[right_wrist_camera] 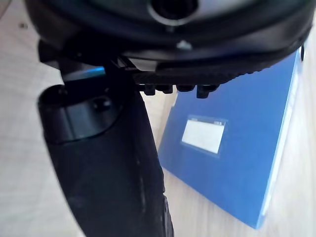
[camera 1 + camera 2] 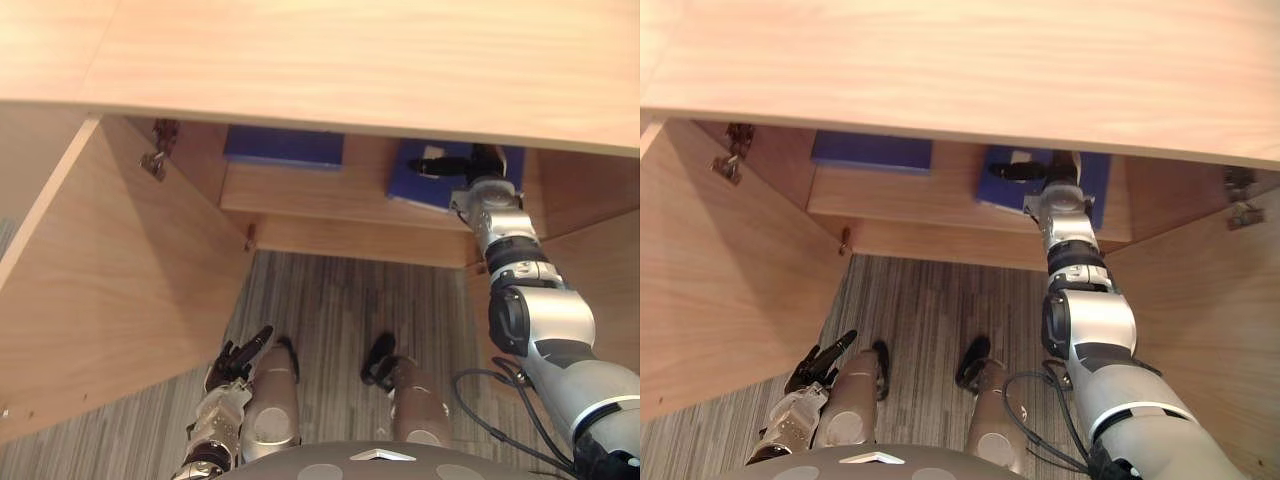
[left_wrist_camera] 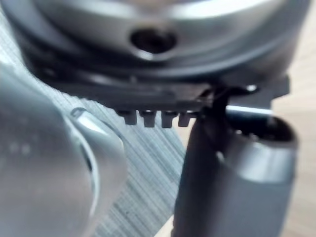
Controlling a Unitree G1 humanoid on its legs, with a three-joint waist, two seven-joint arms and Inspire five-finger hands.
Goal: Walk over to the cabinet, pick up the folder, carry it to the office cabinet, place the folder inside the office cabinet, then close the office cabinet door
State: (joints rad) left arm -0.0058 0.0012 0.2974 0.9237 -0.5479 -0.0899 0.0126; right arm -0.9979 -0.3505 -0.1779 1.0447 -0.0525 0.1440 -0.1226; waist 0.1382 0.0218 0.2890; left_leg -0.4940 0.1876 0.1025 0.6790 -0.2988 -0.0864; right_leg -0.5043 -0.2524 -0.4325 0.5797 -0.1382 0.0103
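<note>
A blue folder [image 2: 412, 186] with a white label [image 1: 203, 135] lies flat on the shelf [image 2: 310, 192] inside the open wooden office cabinet [image 2: 350, 60]. My right arm reaches into the cabinet, and my right hand [image 2: 462, 163] hovers over the folder's near part with its thumb [image 1: 108, 163] stretched out straight. Nothing is clasped in it; the folder [image 1: 242, 163] rests on the wood just past the hand. My left hand [image 2: 238, 358] hangs low beside my leg, fingers relaxed and empty.
A second blue folder [image 2: 283, 146] lies on the same shelf further left. The left door [image 2: 110, 270] stands wide open with a metal hinge [image 2: 155, 162] at its top; the right door [image 2: 1215, 300] is open too. Striped grey carpet [image 2: 330, 300] lies below.
</note>
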